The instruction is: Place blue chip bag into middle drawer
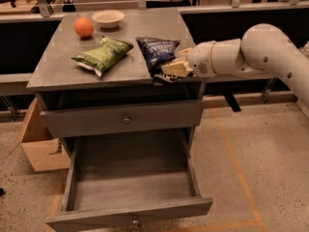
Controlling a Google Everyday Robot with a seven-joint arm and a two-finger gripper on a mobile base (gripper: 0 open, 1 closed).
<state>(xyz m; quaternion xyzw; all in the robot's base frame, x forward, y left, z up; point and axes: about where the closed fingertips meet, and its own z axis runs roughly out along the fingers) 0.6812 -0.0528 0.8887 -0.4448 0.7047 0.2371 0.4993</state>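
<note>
The blue chip bag [156, 52] is dark navy with white lettering. It lies tilted at the front right edge of the grey cabinet top [63, 66]. My gripper [175, 68] reaches in from the right and is shut on the bag's lower right corner, at the top's front edge. The middle drawer [130, 180] is pulled wide open below, with a bare plank floor and a small knob on its flat front [133, 221]. It lies below and to the left of the gripper.
A green chip bag [102, 55], an orange [83, 27] and a pale bowl [107, 18] sit on the cabinet top. The top drawer [126, 120] is shut. A cardboard box [37, 144] stands on the floor at the left.
</note>
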